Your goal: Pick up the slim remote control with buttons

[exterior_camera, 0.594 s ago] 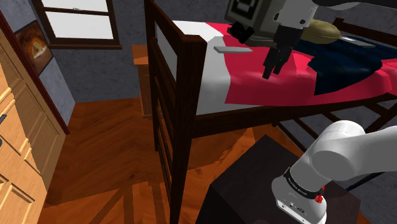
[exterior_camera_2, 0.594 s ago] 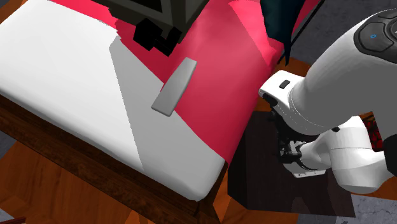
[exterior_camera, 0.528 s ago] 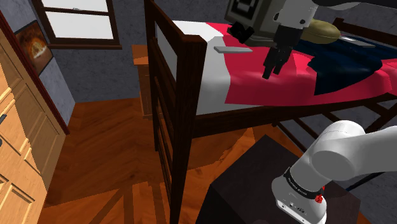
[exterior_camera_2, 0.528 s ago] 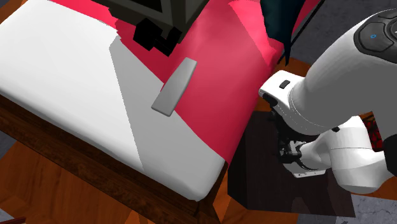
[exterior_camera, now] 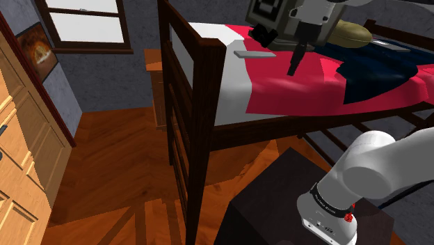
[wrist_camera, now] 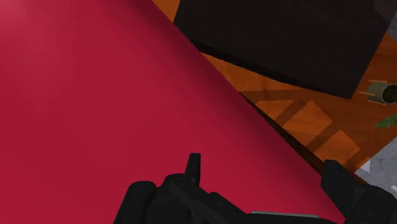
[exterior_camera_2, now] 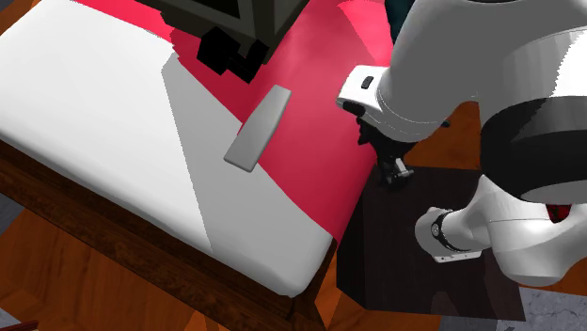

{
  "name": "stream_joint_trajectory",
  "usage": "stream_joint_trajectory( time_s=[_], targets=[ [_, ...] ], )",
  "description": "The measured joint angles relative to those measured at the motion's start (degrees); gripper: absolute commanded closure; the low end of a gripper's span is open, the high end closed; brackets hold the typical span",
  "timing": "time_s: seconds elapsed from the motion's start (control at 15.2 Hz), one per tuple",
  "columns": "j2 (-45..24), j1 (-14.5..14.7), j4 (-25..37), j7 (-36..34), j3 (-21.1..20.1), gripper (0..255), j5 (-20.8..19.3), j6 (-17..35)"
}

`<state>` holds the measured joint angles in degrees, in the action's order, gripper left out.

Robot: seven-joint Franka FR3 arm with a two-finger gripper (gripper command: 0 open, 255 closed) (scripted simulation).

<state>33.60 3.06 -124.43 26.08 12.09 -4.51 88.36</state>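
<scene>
The gripper is hanging over the red blanket on the bed, its two fingers standing spread apart. The grey remote is lying flat where the blanket is meeting the white sheet, toward ten o'clock from the gripper in the shoulder view, apart from it, and just beside a dark box

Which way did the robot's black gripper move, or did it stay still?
Yes: in the shoulder view the gripper moved slightly left and up, nearer the grey remote on the red cover.
</scene>
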Motion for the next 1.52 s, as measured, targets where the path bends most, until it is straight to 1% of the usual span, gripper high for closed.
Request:
stream_joint_trajectory(
  time_s=[0.33, 0.59, 0.86, 1.06, 1.12, 1.19, 1.32, 1.52],
  targets=[
    [-9.3, 2.8, 8.4, 16.4, 6.2, 0, -1.5, 1.9],
    [-18.4, 4.8, 16.7, 29.3, 10.1, 0, -0.3, 3.3],
    [-28.1, 5.8, 27.2, 42.3, 13.0, 0, 2.8, 2.4],
    [-35.8, 5.4, 36.0, 51.6, 14.2, 0, 6.0, 1.2],
    [-38.9, 5.0, 40.2, 54.7, 14.4, 0, 7.3, -0.1],
    [-41.2, 4.6, 42.7, 57.4, 14.4, 0, 8.4, -0.4],
    [-42.8, 4.3, 43.5, 59.5, 14.3, 0, 9.0, 0.3],
    [-42.4, 4.5, 40.9, 60.0, 14.1, 0, 8.8, 2.6]
  ],
)
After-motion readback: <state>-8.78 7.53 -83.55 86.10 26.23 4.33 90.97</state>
